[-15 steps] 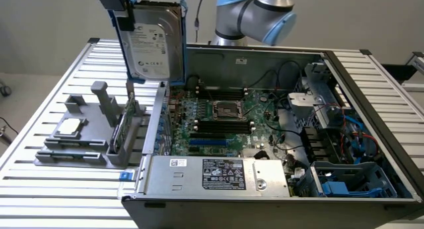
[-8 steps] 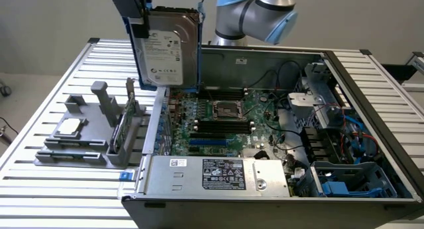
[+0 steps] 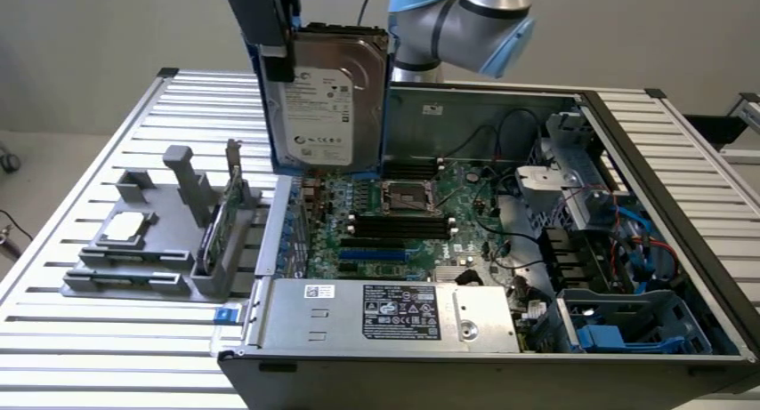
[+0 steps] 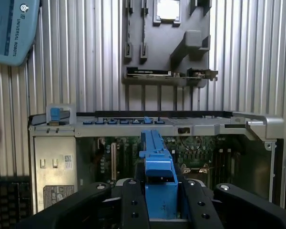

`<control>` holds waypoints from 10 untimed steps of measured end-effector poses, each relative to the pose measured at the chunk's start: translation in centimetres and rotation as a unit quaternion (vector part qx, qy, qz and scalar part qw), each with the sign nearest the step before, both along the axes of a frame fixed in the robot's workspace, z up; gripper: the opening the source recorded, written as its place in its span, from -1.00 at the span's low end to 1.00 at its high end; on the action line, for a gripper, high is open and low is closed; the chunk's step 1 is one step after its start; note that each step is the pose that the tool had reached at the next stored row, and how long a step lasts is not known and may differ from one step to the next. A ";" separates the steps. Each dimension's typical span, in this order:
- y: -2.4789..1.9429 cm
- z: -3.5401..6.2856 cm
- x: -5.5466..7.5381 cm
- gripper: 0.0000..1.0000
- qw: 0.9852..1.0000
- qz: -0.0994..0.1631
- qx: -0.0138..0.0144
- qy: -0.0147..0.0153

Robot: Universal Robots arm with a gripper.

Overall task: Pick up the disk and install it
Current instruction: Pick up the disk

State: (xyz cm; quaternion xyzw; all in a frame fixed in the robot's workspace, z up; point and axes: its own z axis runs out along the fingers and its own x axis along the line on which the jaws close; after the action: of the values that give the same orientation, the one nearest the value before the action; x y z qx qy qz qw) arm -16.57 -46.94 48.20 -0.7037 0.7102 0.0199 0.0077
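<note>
Hanging upright over one open computer case (image 3: 499,250), the single disk (image 3: 327,99) is carried by the one robot arm (image 3: 464,19), its white label facing the exterior camera and a blue carrier rail running down each long edge. The hand (image 3: 276,50) is clamped on the disk's upper edge. In the wrist view, two black fingers (image 4: 133,205) press against either side of the blue rail (image 4: 158,167), with the hand (image 4: 159,205) closed on it and the motherboard visible beyond. The disk is clear of the case, above its rear corner on the exterior view's left.

Inside the case lie one motherboard (image 3: 404,223) with one processor socket (image 3: 404,195), one silver power supply (image 3: 392,312) along the near wall, and one blue bracket (image 3: 600,334) in the drive bay on the exterior view's right.

Beside the case, on the slatted metal table (image 3: 95,339), stands one grey fixture (image 3: 155,259) holding one small silver chip (image 3: 125,228) and one card (image 3: 226,219) set on edge.
</note>
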 end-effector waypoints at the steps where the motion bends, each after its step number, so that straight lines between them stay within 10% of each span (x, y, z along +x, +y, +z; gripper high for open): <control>1: -0.26 0.00 0.3 -0.35 1.000 0.000 0.000 0.000; 10: -2.43 0.00 3.2 -0.35 1.000 0.000 0.000 0.000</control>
State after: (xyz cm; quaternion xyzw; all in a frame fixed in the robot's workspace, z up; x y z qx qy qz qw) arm -13.40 -49.37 48.20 -0.7037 0.7102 0.0200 0.0077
